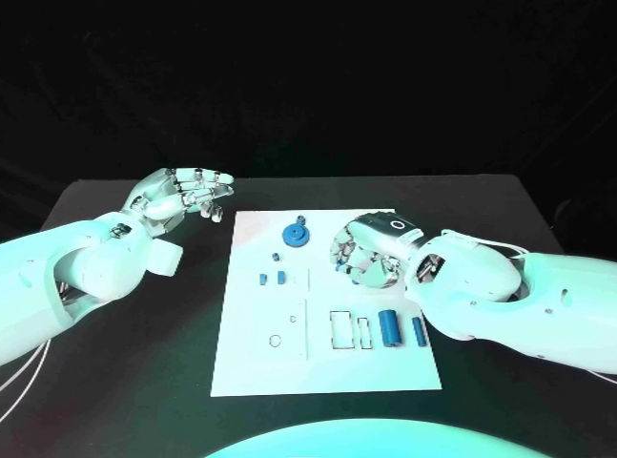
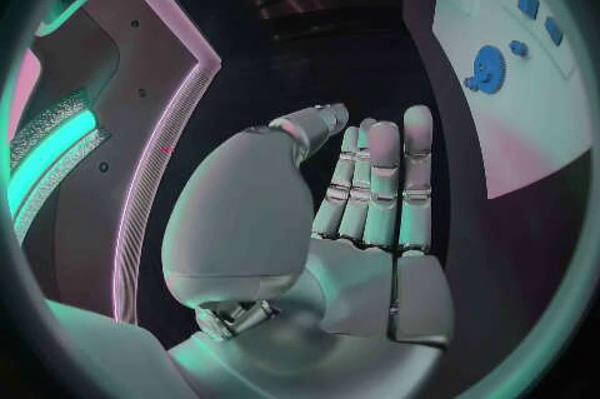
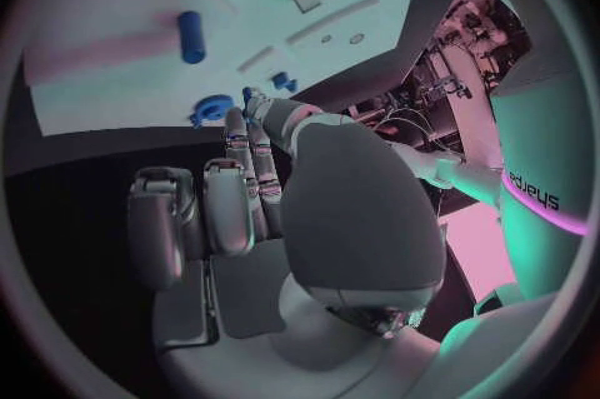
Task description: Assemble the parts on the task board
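- The task board (image 1: 329, 367) lay flat on the black worktop (image 1: 514, 215), between the two arms, and most of the job looked undone.
- The blue gear (image 1: 296, 234) sat at the board's far end, just beside the right robot hand (image 1: 367, 250) on its inner side; whether it was seated on a peg or only lying there could not be told.
- Three small blue parts (image 1: 273, 273) lay on the board on the left-hand side of the right robot hand, apart from one another.
- A blue cylinder (image 1: 389, 329) and a thinner blue pin (image 1: 420, 331) lay loose on the board under the right forearm, nearer the robot than that hand, just beside an empty rectangular slot (image 1: 341, 330); by my judgement those still had to be placed.
- The right robot hand hovered over the board's far right part with its fingers curled in; the right wrist view showed a bit of blue at its fingertips, so it most likely held something.
- The left robot hand (image 1: 182, 195) was off the board, over the bare worktop past the board's far left corner; the left wrist view showed its fingers (image 2: 381, 184) straight and together with nothing against the palm, so it was released.
- The worktop was matte black and a dark backdrop closed off the room behind it.
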Robot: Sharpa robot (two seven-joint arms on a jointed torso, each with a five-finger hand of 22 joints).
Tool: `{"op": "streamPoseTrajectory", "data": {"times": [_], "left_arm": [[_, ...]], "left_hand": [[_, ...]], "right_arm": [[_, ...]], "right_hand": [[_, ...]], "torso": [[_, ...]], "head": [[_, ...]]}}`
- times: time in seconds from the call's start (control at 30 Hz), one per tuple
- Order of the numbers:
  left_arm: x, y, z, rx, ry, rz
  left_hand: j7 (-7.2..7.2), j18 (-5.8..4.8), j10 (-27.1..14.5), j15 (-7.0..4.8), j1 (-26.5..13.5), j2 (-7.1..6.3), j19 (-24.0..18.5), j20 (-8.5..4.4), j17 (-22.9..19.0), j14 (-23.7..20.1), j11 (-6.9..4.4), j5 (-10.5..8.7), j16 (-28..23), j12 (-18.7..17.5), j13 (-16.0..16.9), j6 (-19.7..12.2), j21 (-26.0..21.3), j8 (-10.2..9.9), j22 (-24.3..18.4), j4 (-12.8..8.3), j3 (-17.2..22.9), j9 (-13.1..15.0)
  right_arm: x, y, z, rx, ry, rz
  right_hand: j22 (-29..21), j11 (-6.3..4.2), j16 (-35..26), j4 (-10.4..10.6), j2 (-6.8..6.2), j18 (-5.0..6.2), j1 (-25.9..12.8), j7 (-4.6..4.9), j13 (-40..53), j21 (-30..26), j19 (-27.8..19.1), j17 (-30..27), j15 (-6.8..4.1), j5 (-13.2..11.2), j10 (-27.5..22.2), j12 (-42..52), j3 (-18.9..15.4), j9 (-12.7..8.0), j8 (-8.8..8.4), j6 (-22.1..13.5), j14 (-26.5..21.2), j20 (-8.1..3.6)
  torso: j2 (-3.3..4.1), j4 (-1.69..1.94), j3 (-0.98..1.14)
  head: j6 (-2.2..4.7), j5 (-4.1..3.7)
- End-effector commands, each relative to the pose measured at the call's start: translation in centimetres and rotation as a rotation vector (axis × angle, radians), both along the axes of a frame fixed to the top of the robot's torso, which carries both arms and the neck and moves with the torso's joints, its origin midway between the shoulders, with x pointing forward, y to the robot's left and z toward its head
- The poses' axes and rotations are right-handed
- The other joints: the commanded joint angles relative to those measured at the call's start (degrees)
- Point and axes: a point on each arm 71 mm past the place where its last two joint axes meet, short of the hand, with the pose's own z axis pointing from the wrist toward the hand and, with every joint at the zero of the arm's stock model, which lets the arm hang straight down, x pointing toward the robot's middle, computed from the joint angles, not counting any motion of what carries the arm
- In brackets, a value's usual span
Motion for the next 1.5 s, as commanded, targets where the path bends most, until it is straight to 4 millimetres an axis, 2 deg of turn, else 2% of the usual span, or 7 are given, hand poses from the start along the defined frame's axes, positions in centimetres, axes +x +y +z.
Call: {"op": "streamPoseTrajectory", "data": {"times": [0.03, 0.27, 0.33, 0.57, 0.7, 0.9, 1.5], "left_arm": [[0.0, -0.5, 0.2, -0.025, -0.009, -0.017], [0.0, -1.0, 0.2, -0.031, -0.009, -0.021], [0.0, -1.2, 0.1, -0.033, -0.009, -0.023], [0.0, -1.9, 0.1, -0.038, -0.009, -0.031], [0.0, -2.1, 0.1, -0.04, -0.007, -0.036], [0.0, -2.2, 0.1, -0.041, -0.005, -0.04], [0.1, -2.0, 0.1, -0.036, 0.0, -0.036]], "left_hand": [[0.23, 0.88, -0.52, 0.19, -0.02, 0.4, 0.22, -0.06, -0.04, -0.38, 0.03, 0.36, -0.29, 0.03, -0.1, -0.32, -0.19, 0.15, -0.09, -0.41, 0.02, 0.04], [0.24, 0.88, -0.57, 0.2, -0.03, 0.42, 0.22, -0.05, -0.06, -0.39, 0.04, 0.36, -0.29, 0.04, -0.1, -0.32, -0.2, 0.17, -0.1, -0.42, 0.01, 0.05], [0.24, 0.87, -0.59, 0.21, -0.03, 0.43, 0.22, -0.05, -0.1, -0.41, 0.05, 0.36, -0.31, 0.04, -0.1, -0.32, -0.21, 0.18, -0.11, -0.42, 0.01, 0.05], [0.24, 0.87, -0.65, 0.22, -0.04, 0.43, 0.22, -0.03, -0.13, -0.43, 0.06, 0.36, -0.32, 0.05, -0.11, -0.31, -0.23, 0.21, -0.12, -0.43, -0.01, 0.06], [0.24, 0.87, -0.68, 0.23, -0.05, 0.42, 0.22, -0.03, -0.12, -0.43, 0.07, 0.36, -0.32, 0.05, -0.11, -0.31, -0.23, 0.21, -0.13, -0.43, -0.02, 0.06], [0.25, 0.86, -0.73, 0.25, -0.1, 0.43, 0.22, -0.01, -0.24, -0.5, 0.08, 0.35, -0.35, 0.05, -0.12, -0.32, -0.25, 0.23, -0.14, -0.4, -0.05, 0.06], [0.27, 0.86, -0.84, 0.27, -0.15, 0.42, 0.21, 0.01, -0.19, -0.49, 0.11, 0.36, -0.34, 0.05, -0.13, -0.37, -0.28, 0.24, -0.17, -0.4, -0.09, 0.07]], "right_arm": [[-1.0, 1.7, -0.5, 0.054, 0.018, 0.058], [-2.7, 4.8, -2.6, 0.072, 0.068, 0.133], [-3.1, 5.5, -3.2, 0.073, 0.079, 0.148], [-3.6, 6.8, -4.8, 0.063, 0.098, 0.169], [-3.6, 7.3, -5.4, 0.055, 0.102, 0.167], [-3.6, 7.4, -6.1, 0.041, 0.091, 0.151], [-3.6, 7.3, -6.0, 0.046, 0.042, 0.121]], "right_hand": [[9.38, -1.47, 0.33, -0.43, 0.15, -1.15, -0.15, 0.02, 0.86, 0.21, 3.31, -0.11, -0.39, 0.1, 2.0, 0.2, 0.18, 0.12, 0.17, 0.34, 3.23, -0.37], [9.29, -1.43, 0.28, -0.56, 0.17, -1.13, -0.19, 0.08, 0.88, 0.13, 3.26, -0.23, -0.37, 0.18, 1.97, 0.13, 0.33, 0.17, 0.16, 0.28, 3.2, -0.37], [9.29, -1.43, 0.28, -0.56, 0.17, -1.13, -0.19, 0.08, 0.88, 0.13, 3.26, -0.23, -0.37, 0.18, 1.97, 0.13, 0.33, 0.17, 0.16, 0.28, 3.2, -0.37], [9.28, -1.4, 0.3, -0.66, 0.19, -1.12, -0.21, 0.11, 0.9, 0.13, 3.26, -0.25, -0.36, 0.23, 1.95, 0.08, 0.44, 0.2, 0.14, 0.22, 3.19, -0.36], [9.21, -1.37, 0.28, -0.74, 0.18, -1.11, -0.25, 0.15, 0.91, 0.07, 3.22, -0.31, -0.34, 0.28, 1.93, 0.04, 0.52, 0.23, 0.13, 0.17, 3.18, -0.35], [9.25, -1.36, 0.26, -0.76, 0.18, -1.11, -0.27, 0.16, 0.92, 0.1, 3.23, -0.35, -0.33, 0.29, 1.93, 0.03, 0.54, 0.24, 0.13, 0.16, 3.17, -0.35], [9.45, -1.34, 0.42, -0.9, 0.14, -1.16, -0.33, 0.21, 0.96, 0.27, 3.33, -0.16, -0.31, 0.35, 1.96, 0.01, 0.62, 0.3, 0.15, 0.15, 3.2, -0.34]], "torso": [[-0.07, -0.04, -0.1], [-0.08, 0.19, -0.11], [-0.06, 0.15, -0.14], [0.0, 0.13, -0.2], [0.03, 0.09, -0.16], [0.08, 0.13, -0.09], [0.11, 0.06, -0.06]], "head": [[-0.35, 1.01], [-1.0, 2.84], [-1.26, 3.59], [-1.73, 4.84], [-1.96, 5.4], [-2.26, 5.84], [-2.5, 6.17]]}}
